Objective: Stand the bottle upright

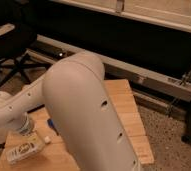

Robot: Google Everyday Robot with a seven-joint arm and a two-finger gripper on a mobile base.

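Observation:
The bottle (23, 149) lies on its side at the near left of the wooden table (129, 115). It is whitish with a pale label with dark print, and its small white cap (47, 140) points right. My big white arm (84, 110) fills the middle of the camera view. My gripper (27, 130) hangs at the arm's end, directly above the bottle and close to it.
A small blue thing (51, 123) peeks out beside the arm. An office chair (9, 50) stands on the floor at the far left. A metal rail (154, 80) runs behind the table. The arm hides the table's middle.

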